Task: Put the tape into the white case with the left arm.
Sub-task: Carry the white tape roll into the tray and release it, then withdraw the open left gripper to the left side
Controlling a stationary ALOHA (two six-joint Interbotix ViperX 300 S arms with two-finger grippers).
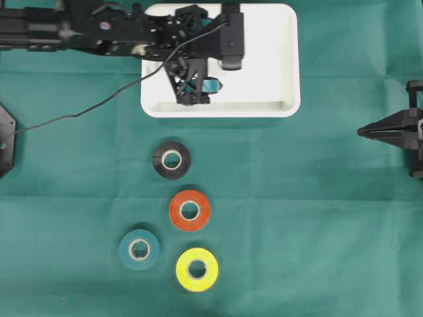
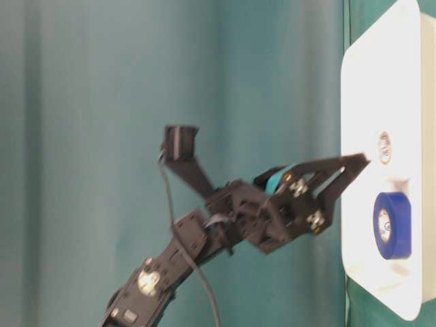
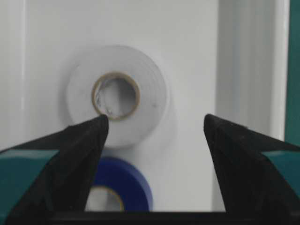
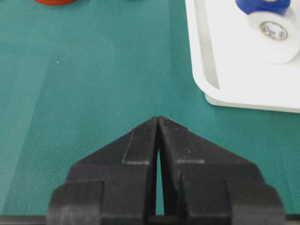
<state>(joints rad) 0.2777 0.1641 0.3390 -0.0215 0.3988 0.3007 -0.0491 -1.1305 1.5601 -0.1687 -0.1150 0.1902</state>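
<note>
The white case (image 1: 291, 66) lies at the back of the green cloth. My left gripper (image 1: 198, 91), with teal patches on its fingers, hangs open and empty just above the case floor (image 3: 197, 70). In the left wrist view the gripper (image 3: 156, 123) is spread wide, with a white tape roll (image 3: 150, 93) and a blue tape roll (image 3: 133, 183) lying flat below it, towards the left finger. The table-level view shows the blue roll (image 2: 393, 225) and the white roll (image 2: 385, 148) in the case, with the gripper (image 2: 354, 167) close above them. In the overhead view the arm hides both rolls.
Several tape rolls lie on the cloth in front of the case: black (image 1: 172, 159), orange (image 1: 190, 211), teal (image 1: 139, 248) and yellow (image 1: 197, 269). My right gripper (image 1: 361, 132) rests shut at the right edge, and its wrist view (image 4: 158, 119) shows the case corner (image 4: 211, 70).
</note>
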